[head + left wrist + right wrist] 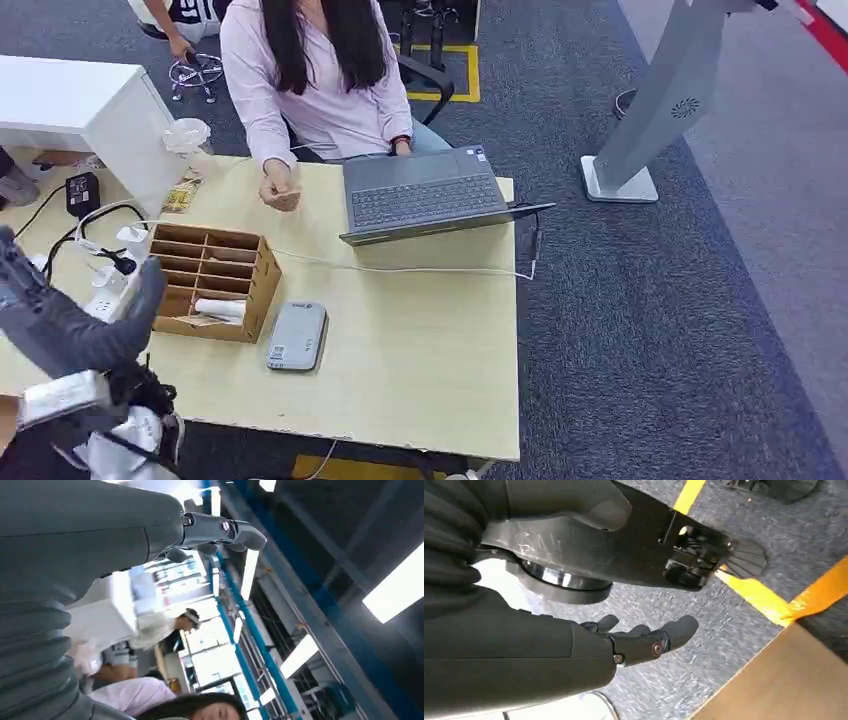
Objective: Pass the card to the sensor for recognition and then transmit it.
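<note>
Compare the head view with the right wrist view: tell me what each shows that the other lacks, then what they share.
Head view alone: the left hand raised beside the wooden organizer, the grey sensor lying flat on the table, an open laptop, and a person seated behind it.

Right wrist view alone: the right hand, holding nothing, hanging over the floor near yellow floor tape.

Both: grey carpet and a pale wooden tabletop.

Grey ribbed cover, dark fingers (644, 640) (screw-jointed)
</note>
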Available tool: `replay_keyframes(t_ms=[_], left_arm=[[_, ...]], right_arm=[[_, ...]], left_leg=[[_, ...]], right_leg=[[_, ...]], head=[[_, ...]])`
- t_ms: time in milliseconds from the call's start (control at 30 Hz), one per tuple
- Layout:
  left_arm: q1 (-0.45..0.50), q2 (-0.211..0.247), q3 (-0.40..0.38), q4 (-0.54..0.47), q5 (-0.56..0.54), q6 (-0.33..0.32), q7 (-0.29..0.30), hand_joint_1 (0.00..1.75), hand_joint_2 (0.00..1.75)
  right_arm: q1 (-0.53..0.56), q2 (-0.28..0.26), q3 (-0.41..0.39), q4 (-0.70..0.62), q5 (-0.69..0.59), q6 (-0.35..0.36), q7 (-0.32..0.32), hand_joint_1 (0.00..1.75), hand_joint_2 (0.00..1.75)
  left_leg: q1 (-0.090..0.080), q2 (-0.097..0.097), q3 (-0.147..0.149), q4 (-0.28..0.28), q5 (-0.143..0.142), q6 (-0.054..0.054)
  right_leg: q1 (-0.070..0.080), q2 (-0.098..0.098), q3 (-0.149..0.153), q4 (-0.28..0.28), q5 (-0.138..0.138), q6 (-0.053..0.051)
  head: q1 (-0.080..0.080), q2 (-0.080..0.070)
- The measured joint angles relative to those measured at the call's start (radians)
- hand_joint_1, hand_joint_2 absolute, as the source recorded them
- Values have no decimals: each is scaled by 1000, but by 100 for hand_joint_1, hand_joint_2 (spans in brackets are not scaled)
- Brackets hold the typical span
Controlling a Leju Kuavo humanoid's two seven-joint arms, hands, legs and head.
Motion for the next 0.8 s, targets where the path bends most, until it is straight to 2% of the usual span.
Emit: replay_keyframes(t_ms=[67,100,200,333,400,433,500,567,600,667,800], left_arm=[[-100,10,-79,64,-135,28,89,0,175],[-138,15,-111,90,-150,34,100,0,175],[-197,25,-172,139,-159,49,101,0,175],[-232,38,-210,176,-174,58,108,0,175],[-262,44,-228,205,-281,52,200,0,175],[-300,47,-244,244,-375,40,276,0,175],[-397,45,-268,352,-509,21,380,0,175],[-493,39,-285,482,-602,6,449,0,175],[-537,32,-294,552,-633,2,472,0,175],[-607,17,-304,687,-660,9,478,0,175],[-676,-2,-316,844,-674,19,478,0,175]], right_arm=[[0,0,2,0,8,2,3,0,175],[0,0,2,-1,8,3,3,0,175],[-1,0,3,-1,9,6,3,0,175],[-1,0,4,-1,11,9,3,0,175],[-1,0,5,-1,24,18,8,0,175],[-1,0,6,-1,37,27,12,0,175],[-2,1,6,-2,61,40,21,0,175],[-2,2,6,-5,75,46,24,0,175],[-2,2,6,-6,80,47,24,0,175],[-2,2,6,-9,81,48,25,0,175],[-2,2,6,-11,79,50,26,0,175]], left_leg=[[0,1,0,0,1,0],[0,4,0,0,1,0],[0,6,0,0,0,0],[0,6,0,-1,0,0],[0,5,-1,-1,0,0],[0,5,-2,-1,0,0],[0,4,-3,-1,2,0],[0,5,-2,-1,2,0],[0,6,-2,-1,2,0],[0,7,-2,0,3,0],[0,7,-3,0,3,0]], right_leg=[[0,1,0,0,1,-1],[0,3,-1,1,2,-2],[0,6,-2,1,2,-2],[0,6,-3,1,1,-2],[0,6,-4,1,1,-2],[0,5,-4,0,1,-2],[0,4,-4,1,2,-2],[0,5,-4,1,4,-1],[0,6,-5,1,5,-1],[0,8,-5,1,5,-1],[0,8,-5,1,5,-1]], head=[[0,0],[0,0],[0,0],[0,0],[0,0],[0,0],[0,0],[0,0],[0,0],[0,0],[0,0]])
